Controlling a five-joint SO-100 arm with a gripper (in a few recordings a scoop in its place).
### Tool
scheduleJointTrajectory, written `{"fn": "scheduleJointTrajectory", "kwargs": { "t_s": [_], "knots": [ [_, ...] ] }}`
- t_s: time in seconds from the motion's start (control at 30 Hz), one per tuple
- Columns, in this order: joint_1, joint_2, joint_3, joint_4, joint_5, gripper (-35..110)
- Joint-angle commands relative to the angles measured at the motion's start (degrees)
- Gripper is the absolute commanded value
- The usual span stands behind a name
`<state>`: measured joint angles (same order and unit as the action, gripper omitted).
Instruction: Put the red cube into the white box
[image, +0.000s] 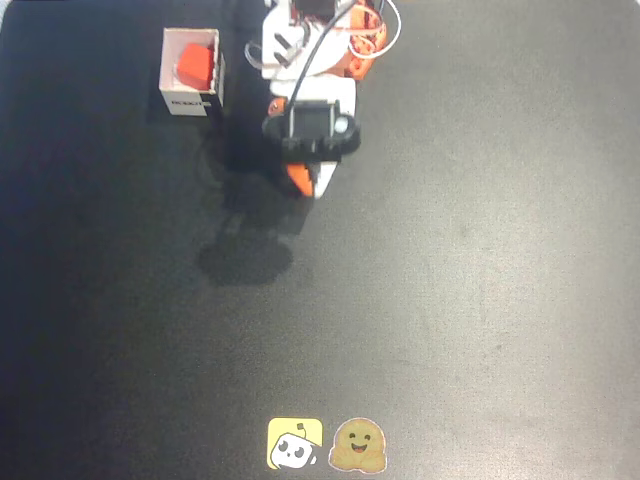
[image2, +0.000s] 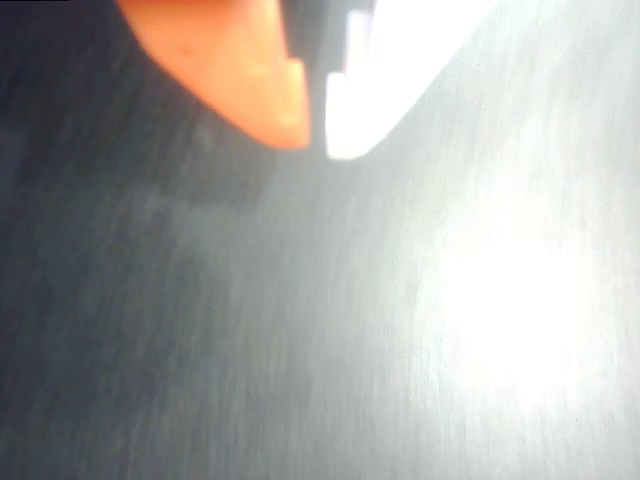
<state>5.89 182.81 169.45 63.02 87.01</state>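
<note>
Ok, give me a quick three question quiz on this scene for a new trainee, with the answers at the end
1. True or false: the red cube lies inside the white box.
2. In the wrist view, the hand is: A) wide open, B) shut with nothing between its fingers, C) shut on the cube.
3. In the overhead view, what lies at the bottom edge of the table?

Key: 1 true. 2 B. 3 two stickers, one yellow, one a smiling face.
</note>
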Motion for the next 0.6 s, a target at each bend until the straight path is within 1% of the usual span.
{"fn": "scheduleJointTrajectory", "kwargs": {
  "t_s": [0.0, 0.1, 0.57],
  "knots": [
    [0.2, 0.3, -0.2, 7.8, 0.8, 0],
    [0.2, 0.3, -0.2, 13.7, 0.8, 0],
    [0.1, 0.3, -0.2, 13.8, 0.8, 0]
  ]
}}
